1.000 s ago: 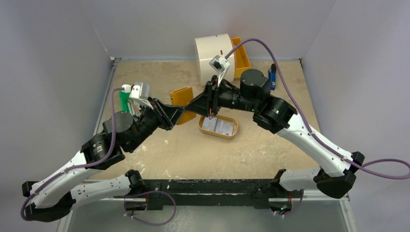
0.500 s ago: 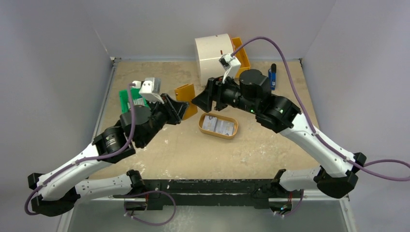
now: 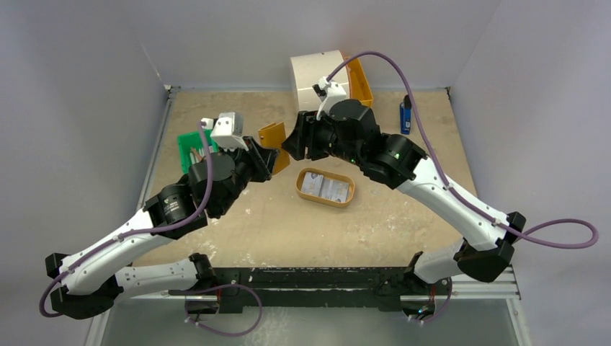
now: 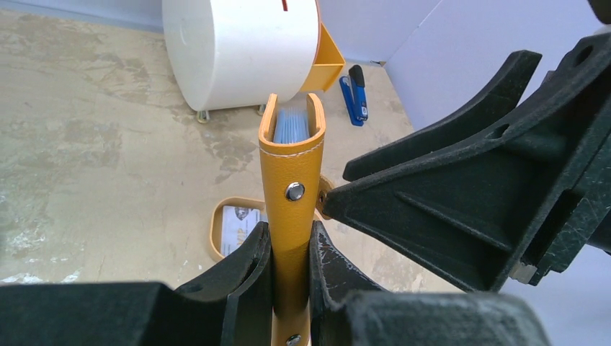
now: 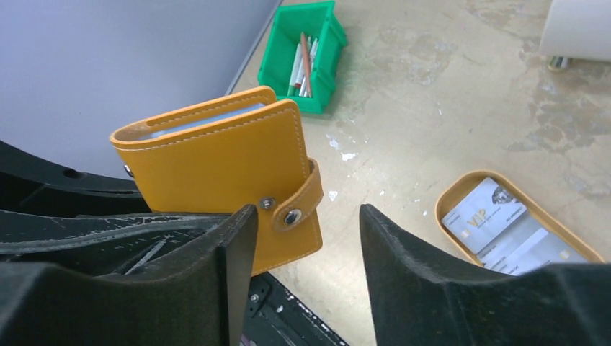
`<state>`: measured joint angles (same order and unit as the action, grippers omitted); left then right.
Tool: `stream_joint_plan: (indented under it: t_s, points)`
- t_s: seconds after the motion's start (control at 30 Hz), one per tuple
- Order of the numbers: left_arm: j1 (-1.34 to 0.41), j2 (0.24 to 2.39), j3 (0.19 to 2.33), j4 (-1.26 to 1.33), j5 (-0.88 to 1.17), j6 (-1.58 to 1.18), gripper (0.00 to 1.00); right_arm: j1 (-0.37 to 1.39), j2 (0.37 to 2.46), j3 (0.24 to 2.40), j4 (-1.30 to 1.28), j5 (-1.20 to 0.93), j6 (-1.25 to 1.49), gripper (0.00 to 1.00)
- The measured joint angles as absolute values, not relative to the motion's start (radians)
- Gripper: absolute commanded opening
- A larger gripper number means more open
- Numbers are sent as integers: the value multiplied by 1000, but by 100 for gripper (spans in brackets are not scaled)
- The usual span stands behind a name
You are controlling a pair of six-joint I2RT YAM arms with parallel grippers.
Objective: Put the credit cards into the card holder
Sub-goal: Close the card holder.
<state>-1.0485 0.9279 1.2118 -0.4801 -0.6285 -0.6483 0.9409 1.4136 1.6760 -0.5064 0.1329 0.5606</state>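
Left arm reaches forward and in toward centre, wrist lifted off the table (image 3: 302, 231). The left fingers (image 4: 290, 263) are clamped on the lower end of the card holder (image 4: 292, 173). Holder stands upright out of those fingers, long axis vertical, open mouth up. Its narrow edge faces the left wrist camera and its broad face turns toward the right arm. Bluish plastic sleeve edges show inside the mouth.

Right arm stretches in from the other side. The right fingers (image 5: 304, 216) are partly open, one on each side of the holder's snap strap, nothing gripped. One finger sits just beside the holder's face; contact unclear.

Credit cards (image 5: 504, 231) lie flat in the oval tray (image 5: 447, 198) on the table, below and apart from both sets of fingers. Green bin (image 5: 288, 72) sits beyond the holder from the right fingers.
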Motion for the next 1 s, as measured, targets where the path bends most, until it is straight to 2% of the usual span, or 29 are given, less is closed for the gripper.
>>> stream_joint_plan:
  t_s: [0.07,0.33,0.5,0.57,0.83,1.0]
  points:
    - [-1048,928,1213,-480,-636,-643,0,941,1413,1676,-522,140,569,44]
    - [-1049,928,1214,-480,-638,-642,0,941,1413,1676,-535,140,579,38]
    - [-1049,926,1214,-480,-636,-642,0,937,1414,1676,-536,144,579,22]
    - [-1048,925,1214,-480,-636,-642,0,935,1414,1676,-537,151,580,22]
    - [-1049,914,1214,-485,-637,-642,0,919,1409,1670,-582,269,587,46]
    - [-1049,908,1221,-499,-638,-642,0,885,1333,1561,-522,233,571,61]
